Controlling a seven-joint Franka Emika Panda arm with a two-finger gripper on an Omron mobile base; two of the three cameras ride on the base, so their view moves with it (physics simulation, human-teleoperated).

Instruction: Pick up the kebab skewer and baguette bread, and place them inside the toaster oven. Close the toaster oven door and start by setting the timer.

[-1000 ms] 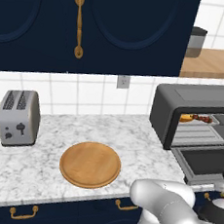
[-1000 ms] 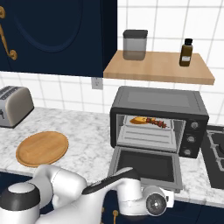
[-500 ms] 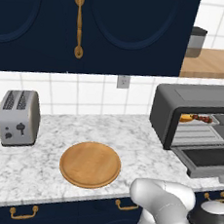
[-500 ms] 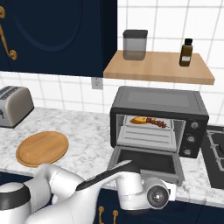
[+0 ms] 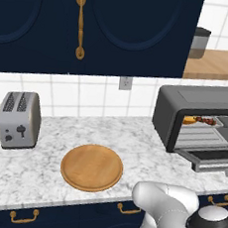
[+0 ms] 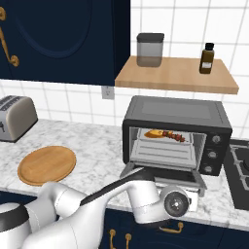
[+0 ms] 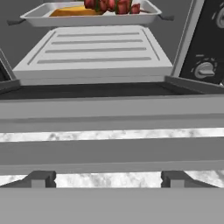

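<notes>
The toaster oven (image 6: 175,112) (image 5: 202,98) stands on the counter with its door (image 6: 163,176) (image 5: 213,157) (image 7: 109,111) raised partway from level. On the tray inside lie the kebab skewer (image 6: 173,135) (image 5: 207,120) (image 7: 113,5) and, to its left, the baguette bread (image 6: 153,133) (image 5: 189,120) (image 7: 72,11). My hand (image 6: 174,204) sits low, just in front of the door's front edge. In the hand view my gripper (image 7: 108,180) is open, fingertips (image 7: 41,178) wide apart just beneath the door's bar handle (image 7: 109,153), holding nothing. The oven's knobs (image 6: 214,140) (image 7: 203,70) are right of the opening.
A round wooden board (image 5: 92,167) (image 6: 47,165) lies on the marble counter, with a silver two-slot toaster (image 5: 18,120) (image 6: 14,116) to its left. Above the oven is a wooden shelf (image 6: 175,75) with a jar and a bottle. A stove (image 6: 240,170) borders the oven's right.
The oven door has swung up from about level to partway raised. My hand has moved up and forward, raising the door's front edge.
</notes>
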